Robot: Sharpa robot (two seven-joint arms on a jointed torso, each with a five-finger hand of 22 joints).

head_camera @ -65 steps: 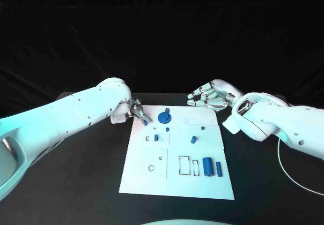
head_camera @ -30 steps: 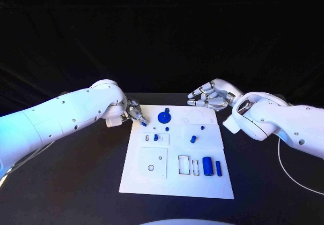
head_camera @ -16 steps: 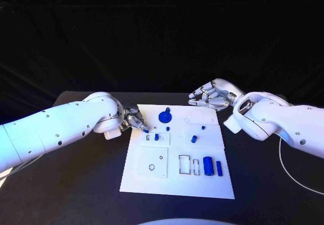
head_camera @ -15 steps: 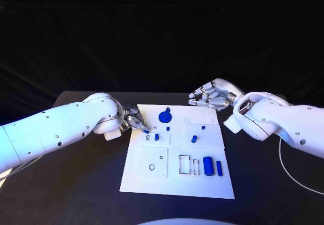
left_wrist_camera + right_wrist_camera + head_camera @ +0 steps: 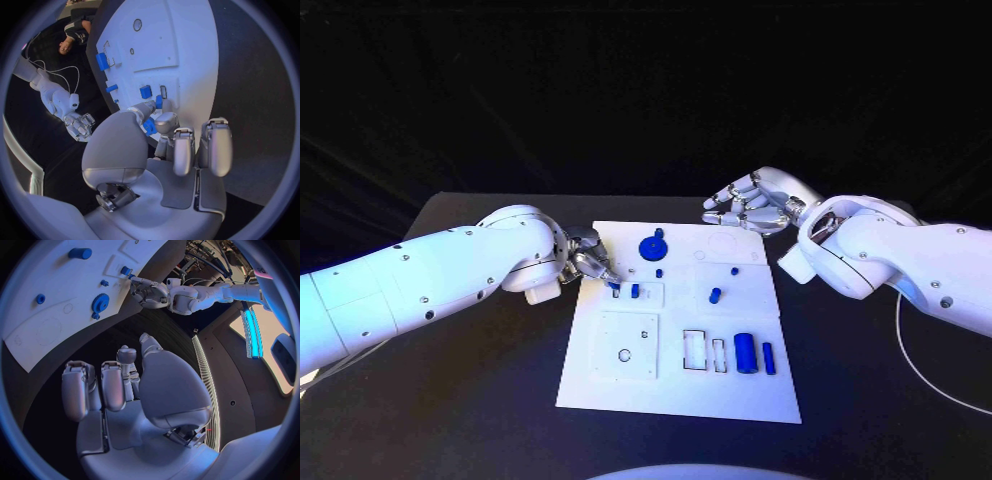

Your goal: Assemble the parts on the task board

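The black surface (image 5: 473, 400) carried the white rectangular task board (image 5: 678, 392), with the robot's white left arm (image 5: 416, 285) reaching to the board's left edge and the white right arm (image 5: 906, 262) resting off its far right corner. The step in hand appeared to be seating one piece: the silver left hand (image 5: 586, 258) pinched a small blue block part (image 5: 149, 126) between thumb and fingertip, its other fingers loosely curled, just above the small slot beside another small blue peg (image 5: 635, 291) standing in the board. The next move would likely call for lowering the block squarely into that slot. The silver right hand (image 5: 750, 208) held nothing, fingers curled loosely and apart.
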